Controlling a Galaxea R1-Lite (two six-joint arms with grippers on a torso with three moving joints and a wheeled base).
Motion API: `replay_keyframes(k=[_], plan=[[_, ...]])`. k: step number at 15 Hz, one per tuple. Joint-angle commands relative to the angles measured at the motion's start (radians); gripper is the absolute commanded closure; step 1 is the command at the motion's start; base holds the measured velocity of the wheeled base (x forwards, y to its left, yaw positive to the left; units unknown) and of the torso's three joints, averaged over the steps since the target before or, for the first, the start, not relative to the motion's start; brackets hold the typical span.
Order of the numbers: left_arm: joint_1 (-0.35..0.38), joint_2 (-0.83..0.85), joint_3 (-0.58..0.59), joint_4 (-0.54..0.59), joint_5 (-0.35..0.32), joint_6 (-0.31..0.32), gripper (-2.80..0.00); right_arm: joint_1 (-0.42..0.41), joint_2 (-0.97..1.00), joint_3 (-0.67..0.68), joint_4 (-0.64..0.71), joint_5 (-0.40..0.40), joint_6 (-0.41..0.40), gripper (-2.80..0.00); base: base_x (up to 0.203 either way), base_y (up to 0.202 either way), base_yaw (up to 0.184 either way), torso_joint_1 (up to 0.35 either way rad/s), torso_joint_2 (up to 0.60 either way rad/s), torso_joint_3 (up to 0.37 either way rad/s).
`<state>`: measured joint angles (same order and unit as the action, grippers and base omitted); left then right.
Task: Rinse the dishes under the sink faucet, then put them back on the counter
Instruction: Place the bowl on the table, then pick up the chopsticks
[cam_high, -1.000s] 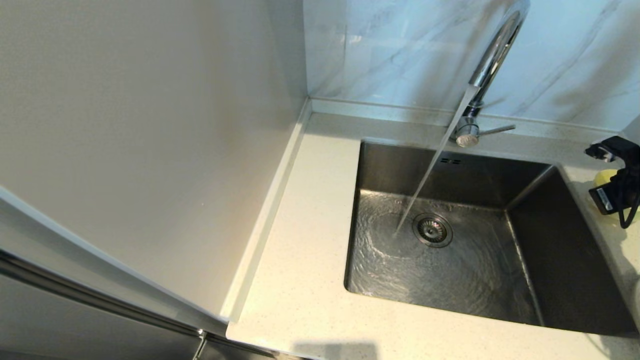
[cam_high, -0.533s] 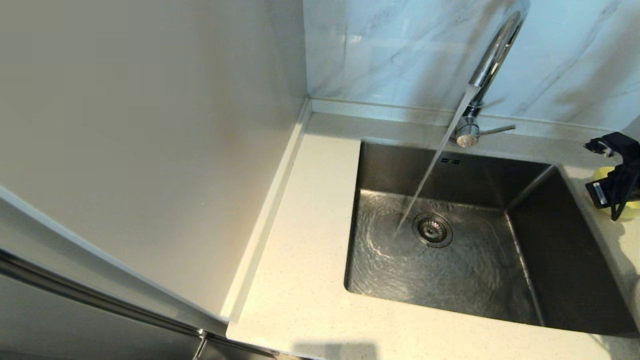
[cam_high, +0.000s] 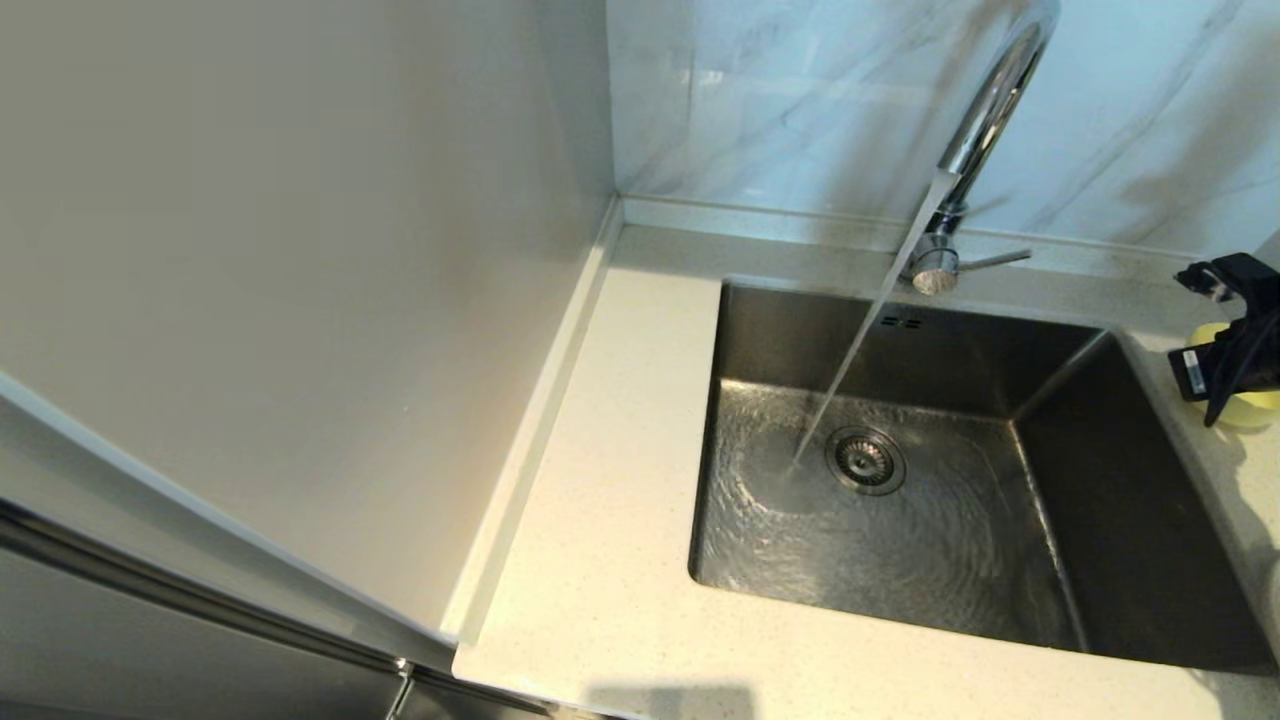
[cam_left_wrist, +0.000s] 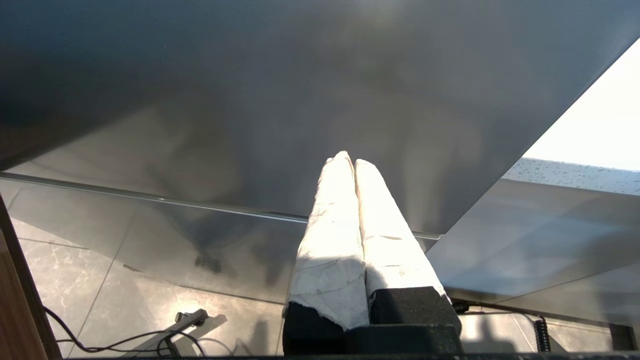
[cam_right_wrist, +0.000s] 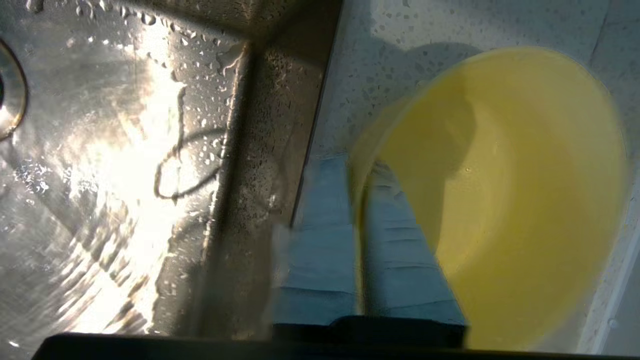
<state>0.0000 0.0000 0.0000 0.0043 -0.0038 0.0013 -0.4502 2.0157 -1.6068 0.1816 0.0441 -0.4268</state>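
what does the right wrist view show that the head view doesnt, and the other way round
Only the right wrist view shows the grip itself: the right gripper pinches the bowl's rim, one finger inside and one outside, and the bowl's inside looks empty.

Only the head view shows the faucet with its water stream running into the sink beside the drain, and the bare counter on the sink's left.

Both show the yellow bowl at the sink's right edge over the counter, and the wet steel sink.

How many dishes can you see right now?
1: a pale yellow bowl, its rim pinched in the right pincer, over the counter right of the sink. Others may lie out of view.
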Motion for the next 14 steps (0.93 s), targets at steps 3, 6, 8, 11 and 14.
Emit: replay_keyframes(k=[3,6,8,11,14], plan=[[0.000,0.000,0.000,0.000,-0.001,0.000,0.00,-0.001,0.005,-0.006,-0.003,0.003,0.016,-2.80,0.000,0.000,0.000,0.000,0.00,0.000],[0.000,0.000,0.000,0.000,-0.001,0.000,0.00,-0.002,-0.011,-0.011,-0.033,0.005,0.020,-2.80,0.000,0.000,0.000,0.000,0.00,0.000],[0.000,0.000,0.000,0.000,-0.001,0.000,0.00,-0.002,-0.073,-0.019,-0.030,0.017,0.053,-2.80,0.000,0.000,0.000,0.000,0.00,0.000],[0.000,0.000,0.000,0.000,-0.001,0.000,0.00,-0.016,-0.250,0.009,0.031,0.086,0.092,-2.80,0.000,0.000,0.000,0.000,0.00,0.000],[0.000,0.000,0.000,0.000,-0.001,0.000,0.00,-0.070,-0.448,0.109,0.179,0.107,0.093,-2.80,0.000,0.000,0.000,0.000,0.00,0.000]])
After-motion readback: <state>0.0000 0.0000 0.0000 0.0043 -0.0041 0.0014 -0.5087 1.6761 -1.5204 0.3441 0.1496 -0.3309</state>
